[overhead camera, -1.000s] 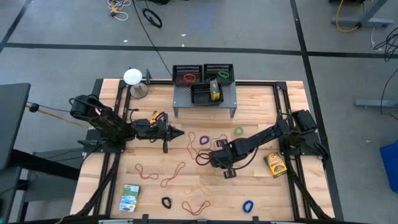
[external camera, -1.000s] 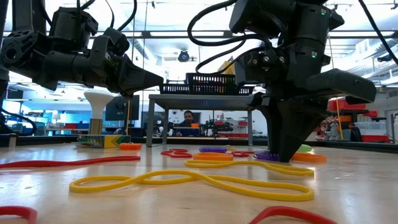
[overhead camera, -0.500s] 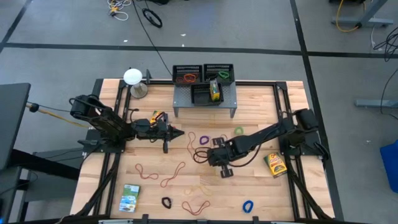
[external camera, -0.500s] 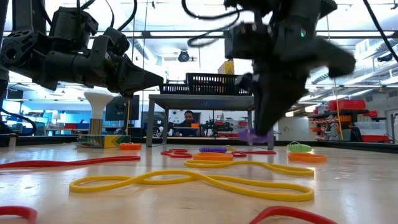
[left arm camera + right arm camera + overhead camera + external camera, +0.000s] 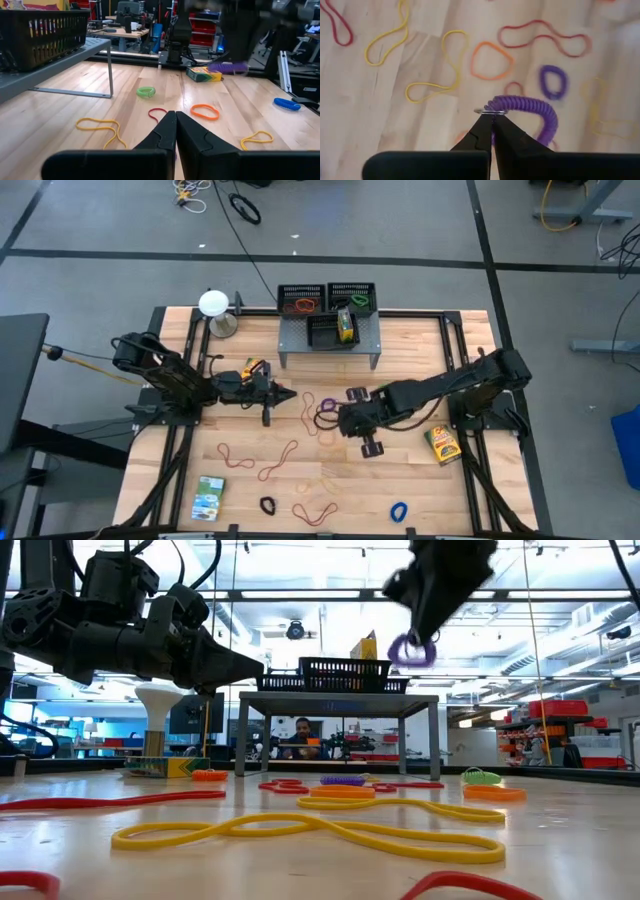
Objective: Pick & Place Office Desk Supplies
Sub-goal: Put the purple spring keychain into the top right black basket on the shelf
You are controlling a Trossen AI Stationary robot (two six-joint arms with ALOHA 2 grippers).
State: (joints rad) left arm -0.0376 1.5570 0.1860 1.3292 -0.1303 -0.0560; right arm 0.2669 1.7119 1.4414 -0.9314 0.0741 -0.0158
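Observation:
My right gripper (image 5: 424,622) is high above the table's middle, shut on a purple coiled loop (image 5: 532,107) that hangs at its tips (image 5: 410,650). Many rubber-band loops lie flat on the wood below: yellow (image 5: 437,65), orange (image 5: 491,61), red (image 5: 540,32) and purple (image 5: 553,81). My left gripper (image 5: 174,114) is shut with nothing in it and points level over the table's left half (image 5: 290,392). A yellow-green box (image 5: 443,443) lies at the right, a green-white box (image 5: 209,498) at the near left. My right gripper pinches the purple coil between its two fingertips at the small metal ring (image 5: 490,111) on the coil's one end. The fingers come from above, slanting steeply down. The coil hangs from the tips, lifted well clear of the table.
A grey perforated shelf (image 5: 330,345) stands at the far middle, with black mesh trays (image 5: 300,298) and a box on it. A white ball on a stand (image 5: 213,305) is at the far left. Blue (image 5: 399,510) and black (image 5: 267,504) loops lie near the front edge.
My right gripper has gone straight up from the table with the purple coil at its tips. The coil lay on the wood a second ago and now hangs high and clear. The left arm has kept still.

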